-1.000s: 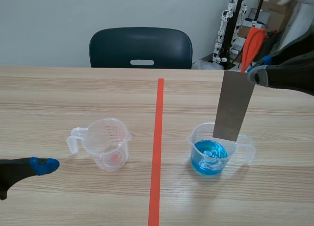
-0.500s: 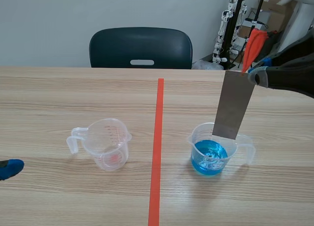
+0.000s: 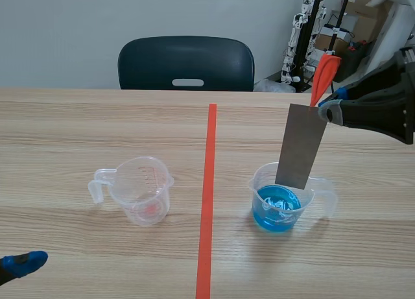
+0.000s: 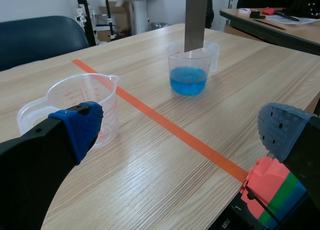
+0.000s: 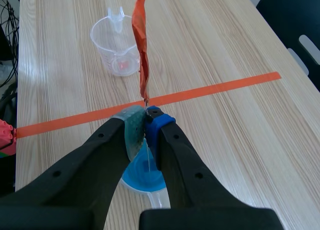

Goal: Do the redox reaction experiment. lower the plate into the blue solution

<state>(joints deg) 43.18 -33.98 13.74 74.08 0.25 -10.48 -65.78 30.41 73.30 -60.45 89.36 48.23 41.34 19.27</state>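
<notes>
Your right gripper (image 3: pixel 326 107) pinches the plate (image 3: pixel 299 145) by its top, hanging it over the cup of blue liquid (image 3: pixel 280 205), lower edge at the rim. Your left gripper (image 4: pixel 182 125) gapes wide, empty, well apart from it.

Clear measuring jug (image 3: pixel 142 192), dark chair (image 3: pixel 186 62)
</notes>
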